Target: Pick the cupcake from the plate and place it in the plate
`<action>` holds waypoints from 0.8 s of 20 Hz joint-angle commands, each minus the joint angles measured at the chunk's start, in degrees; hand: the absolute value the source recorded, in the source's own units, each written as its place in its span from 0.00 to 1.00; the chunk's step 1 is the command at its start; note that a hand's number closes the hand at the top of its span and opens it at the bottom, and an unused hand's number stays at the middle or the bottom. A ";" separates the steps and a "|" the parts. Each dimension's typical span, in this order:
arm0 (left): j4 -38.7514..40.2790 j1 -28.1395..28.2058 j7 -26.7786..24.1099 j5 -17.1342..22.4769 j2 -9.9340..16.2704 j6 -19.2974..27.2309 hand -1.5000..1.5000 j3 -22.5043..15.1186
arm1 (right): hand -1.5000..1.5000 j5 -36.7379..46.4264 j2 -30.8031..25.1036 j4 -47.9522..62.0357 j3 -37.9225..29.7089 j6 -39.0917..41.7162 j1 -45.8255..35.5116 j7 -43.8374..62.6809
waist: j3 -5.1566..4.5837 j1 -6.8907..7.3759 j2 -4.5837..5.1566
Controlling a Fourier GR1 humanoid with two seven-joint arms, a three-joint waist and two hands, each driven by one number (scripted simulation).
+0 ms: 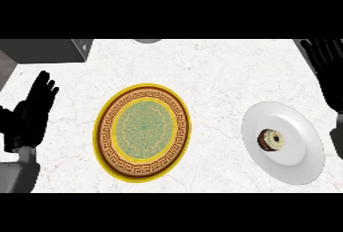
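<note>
White marbled tabletop (214, 77), seen from steeply above. Two plates set well apart across it: patterned gold-rimmed plate (106, 154) near centre, bare of food, evidently the destination; plain white plate (295, 165) toward the right, carrying the cupcake (272, 139) just left of its middle, lying tipped with its top turned away from the patterned plate. Left hand (32, 115) at the left edge, fingers straight and released, resting upright, clear of both plates. Right hand (328, 63) at the upper right edge, fingers extended, grasping nothing, nearer the white plate and so better placed for the pick. Cupcake untouched; lift and carry not yet begun, by the look of things.
</note>
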 commanded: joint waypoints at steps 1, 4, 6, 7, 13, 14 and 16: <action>0.09 0.93 -2.99 -3.12 -0.93 0.17 0.50 -1.99 | 0.00 -4.46 1.21 -4.97 -3.73 -0.38 4.34 0.91 | 1.43 1.74 1.61; -1.21 5.81 -6.55 -7.69 4.98 -1.53 0.50 -2.15 | 0.00 -18.46 7.79 -2.35 -10.67 1.91 5.40 0.34 | 1.67 1.79 1.32; -1.03 8.03 -8.60 -11.76 7.77 -1.54 0.50 -3.28 | 0.00 -26.99 11.96 -0.54 -14.52 3.28 6.31 1.12 | 1.96 1.84 1.33; 0.22 9.85 -9.70 -11.00 5.82 -2.26 0.50 -4.53 | 0.00 -0.85 -2.82 2.96 -7.98 -1.39 12.38 -2.37 | 1.17 1.67 2.36; 0.29 14.99 -15.01 -12.42 5.63 -1.52 0.50 -3.46 | 0.00 -10.15 17.43 -8.82 -17.62 -11.93 24.00 -18.45 | 1.41 1.53 1.48; 0.72 13.69 -14.50 -13.25 4.85 -1.40 0.50 -4.52 | 0.00 -10.71 19.28 -10.09 -17.81 -10.37 27.78 -20.73 | 1.44 1.28 1.58; -0.74 15.20 -14.54 -14.62 3.53 -1.12 0.50 -5.58 | 0.00 -12.47 19.20 -16.58 -18.85 -8.30 32.33 -19.62 | 1.42 2.09 1.67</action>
